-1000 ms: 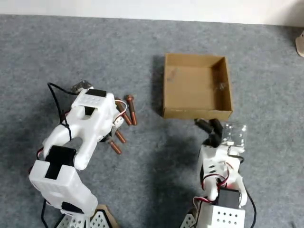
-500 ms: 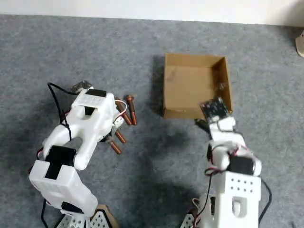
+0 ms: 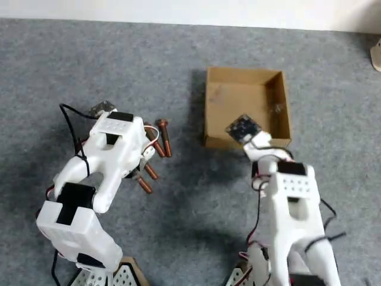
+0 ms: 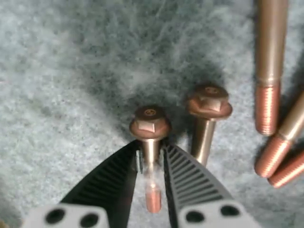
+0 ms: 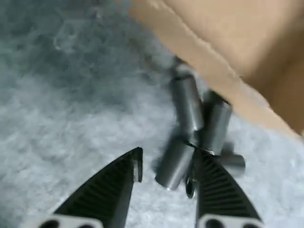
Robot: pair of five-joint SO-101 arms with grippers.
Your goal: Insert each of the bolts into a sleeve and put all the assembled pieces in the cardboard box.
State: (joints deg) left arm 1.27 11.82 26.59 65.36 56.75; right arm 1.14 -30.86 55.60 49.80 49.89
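Observation:
My left gripper (image 4: 152,153) is shut on the shank of a copper bolt (image 4: 150,125), just under its hex head. A second bolt (image 4: 207,107) stands right beside it, and several more bolts (image 4: 269,71) lie a little farther off. From above, this arm (image 3: 113,149) sits over the bolt cluster (image 3: 163,138). My right gripper (image 5: 168,164) is open over a pile of dark grey sleeves (image 5: 186,102). One sleeve (image 5: 174,162) lies between its fingers. The pile rests against the front wall of the cardboard box (image 5: 213,66). The right arm (image 3: 289,190) ends at that wall.
The open cardboard box (image 3: 238,107) stands at the middle back of the grey carpet (image 3: 196,196). A strip of carpet separates the bolts from the box. A pale object (image 3: 376,55) pokes in at the far right edge.
The right arm has stretched forward and swung left toward the box's front wall, and it now covers the sleeves in the high view. The left arm has stayed put.

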